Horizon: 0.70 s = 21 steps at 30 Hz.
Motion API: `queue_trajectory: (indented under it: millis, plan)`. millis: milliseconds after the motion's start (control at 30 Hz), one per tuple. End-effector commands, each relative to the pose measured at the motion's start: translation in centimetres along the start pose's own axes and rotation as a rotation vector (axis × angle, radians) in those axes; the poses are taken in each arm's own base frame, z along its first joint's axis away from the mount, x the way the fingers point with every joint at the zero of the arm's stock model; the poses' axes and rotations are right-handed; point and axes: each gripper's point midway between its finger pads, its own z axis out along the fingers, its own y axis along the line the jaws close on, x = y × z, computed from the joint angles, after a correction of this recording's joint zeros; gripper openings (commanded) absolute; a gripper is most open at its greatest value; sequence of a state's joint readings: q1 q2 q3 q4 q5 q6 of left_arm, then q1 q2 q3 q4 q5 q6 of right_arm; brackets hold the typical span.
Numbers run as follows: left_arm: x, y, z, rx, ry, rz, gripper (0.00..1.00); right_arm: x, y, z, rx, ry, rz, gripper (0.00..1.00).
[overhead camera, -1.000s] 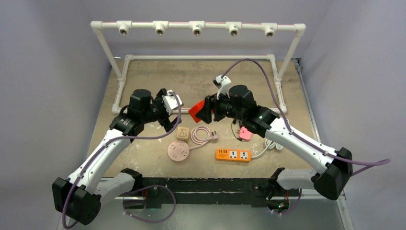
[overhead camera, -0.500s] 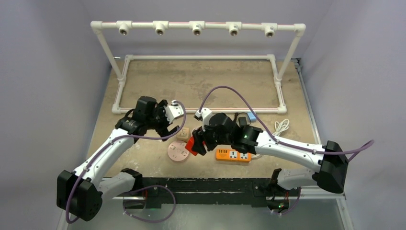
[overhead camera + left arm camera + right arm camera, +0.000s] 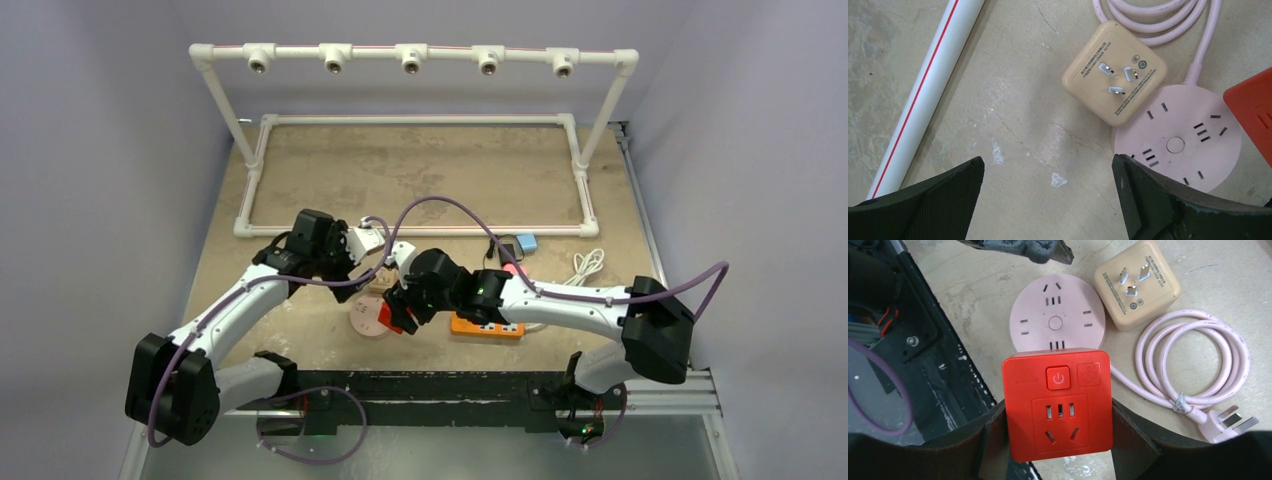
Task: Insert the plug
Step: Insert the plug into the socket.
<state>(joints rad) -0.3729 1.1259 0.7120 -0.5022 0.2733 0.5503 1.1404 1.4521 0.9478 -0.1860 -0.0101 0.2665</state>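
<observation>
My right gripper (image 3: 1058,440) is shut on a red square socket adapter (image 3: 1057,402), socket face up, held just above the near edge of the round pink socket (image 3: 1058,320). In the top view the red adapter (image 3: 392,316) sits by the pink socket (image 3: 366,318). A beige square plug block (image 3: 1136,282) lies prongs up beside the pink socket; it also shows in the left wrist view (image 3: 1114,71). My left gripper (image 3: 1048,182) is open and empty over bare table, left of the pink socket (image 3: 1178,145).
The pink socket's coiled cord (image 3: 1193,360) and its plug (image 3: 1230,421) lie to the right. An orange power strip (image 3: 487,326) lies behind my right arm. A white pipe frame (image 3: 415,120) borders the table; its rail (image 3: 930,85) runs left of my left gripper.
My right arm has swung down and left with the red adapter, from mid-table to over the pink socket. My left gripper has lowered toward the beige block and pink socket.
</observation>
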Motion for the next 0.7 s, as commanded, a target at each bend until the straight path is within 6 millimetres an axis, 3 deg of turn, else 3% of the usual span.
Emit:
queue_trajectory:
  millis: [0, 133, 300, 667]
  plan:
    - [-0.1, 0.8, 0.8, -0.024, 0.005, -0.060, 0.99, -4.5, 0.7, -0.1, -0.008, -0.133, -0.086, 0.00]
    - [-0.4, 0.9, 1.6, -0.011, -0.008, -0.069, 0.99, -4.5, 0.8, 0.5, -0.015, -0.131, -0.120, 0.00]
    - [0.8, 0.8, 2.5, 0.028, 0.051, -0.083, 0.99, -4.7, 1.1, 1.1, -0.024, -0.136, -0.148, 0.00]
    - [2.3, 0.9, 2.6, 0.060, 0.083, -0.095, 0.99, -4.6, 2.9, 2.3, -0.021, -0.137, -0.191, 0.00]
